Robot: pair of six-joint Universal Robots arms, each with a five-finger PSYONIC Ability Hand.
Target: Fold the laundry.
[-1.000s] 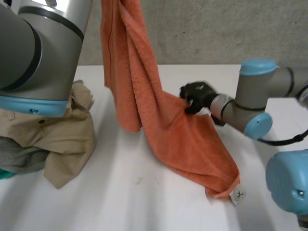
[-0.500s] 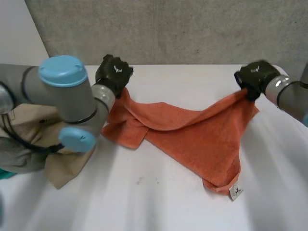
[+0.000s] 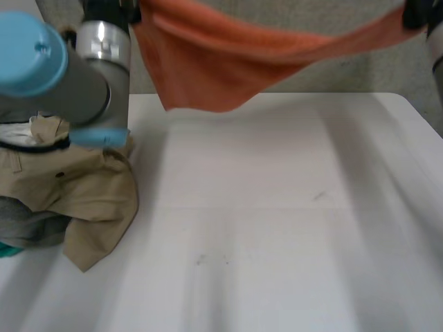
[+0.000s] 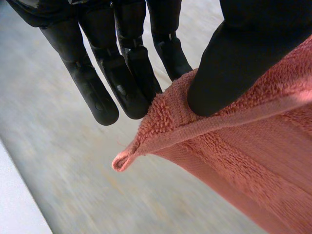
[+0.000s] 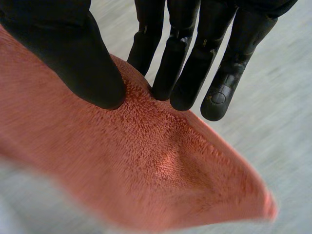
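Observation:
An orange towel (image 3: 228, 62) hangs stretched in the air above the far side of the white table (image 3: 277, 228), sagging in the middle. My left hand (image 4: 122, 63) pinches one top corner of the towel (image 4: 234, 146) between thumb and fingers. My right hand (image 5: 185, 53) pinches the opposite corner of the towel (image 5: 146, 165) the same way. In the head view the left arm (image 3: 62, 76) reaches up at the left, and the right hand (image 3: 419, 12) is at the upper right edge.
A heap of beige and grey clothes (image 3: 69, 200) lies on the table's left side, under the left arm. A grey wall (image 3: 311, 76) stands behind the table.
Both hands have risen and spread apart, lifting the towel off the table so it now hangs stretched between them.

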